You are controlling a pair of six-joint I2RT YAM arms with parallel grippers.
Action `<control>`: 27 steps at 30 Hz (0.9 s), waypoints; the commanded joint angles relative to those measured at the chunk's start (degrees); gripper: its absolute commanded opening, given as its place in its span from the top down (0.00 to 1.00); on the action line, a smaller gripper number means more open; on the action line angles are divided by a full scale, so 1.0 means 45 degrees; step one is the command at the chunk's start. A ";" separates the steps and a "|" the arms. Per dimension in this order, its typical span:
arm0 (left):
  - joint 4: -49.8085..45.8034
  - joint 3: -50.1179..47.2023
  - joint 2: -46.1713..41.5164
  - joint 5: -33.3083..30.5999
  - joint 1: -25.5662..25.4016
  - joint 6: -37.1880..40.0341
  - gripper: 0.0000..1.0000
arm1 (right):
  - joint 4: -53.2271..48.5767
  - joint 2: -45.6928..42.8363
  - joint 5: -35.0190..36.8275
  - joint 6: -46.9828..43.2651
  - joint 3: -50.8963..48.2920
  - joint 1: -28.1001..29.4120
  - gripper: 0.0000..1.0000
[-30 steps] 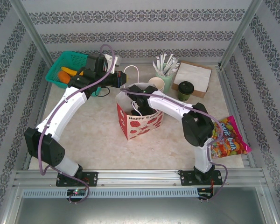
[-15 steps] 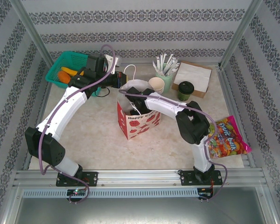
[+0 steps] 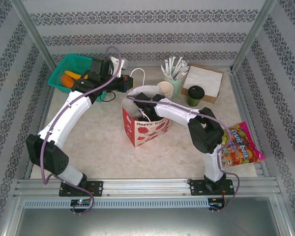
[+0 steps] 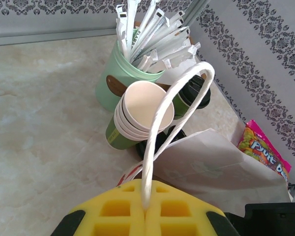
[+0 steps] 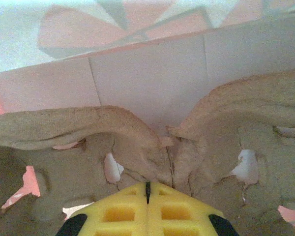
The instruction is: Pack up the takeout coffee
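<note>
From above, the takeout coffee point(image 3: 195, 95) stands on the surface point(image 3: 98, 132) at 2 o'clock from the gift bag point(image 3: 146, 127), next to the napkin tray point(image 3: 206, 78). The left wrist view adds the grip: the left gripper point(image 4: 146, 209) is clamped on the bag's white handle point(image 4: 173, 98). The right gripper point(image 3: 145, 105) is sunk in the bag. Its own camera shows the pads pressed together against a moulded brown pulp cup carrier; whether they pinch it, I cannot tell.
</note>
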 commanded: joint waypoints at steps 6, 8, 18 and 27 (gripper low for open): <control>-0.0653 0.0509 0.0265 -0.0042 0.0081 0.0365 1.00 | -0.0075 0.0617 -0.0182 0.0443 -0.0263 -0.0080 0.91; -0.0688 0.0501 0.0264 -0.0053 0.0090 0.0368 1.00 | -0.0144 0.0406 -0.0177 0.0461 -0.0019 -0.0012 0.87; -0.0849 0.0414 0.0186 -0.0107 0.0095 0.0687 1.00 | -0.0019 -0.2288 0.0366 0.0312 0.0278 0.0114 0.57; -0.0925 0.0414 0.0147 -0.0060 0.0131 0.0756 1.00 | 0.0005 -0.4180 0.0663 0.0143 0.0317 0.0131 0.41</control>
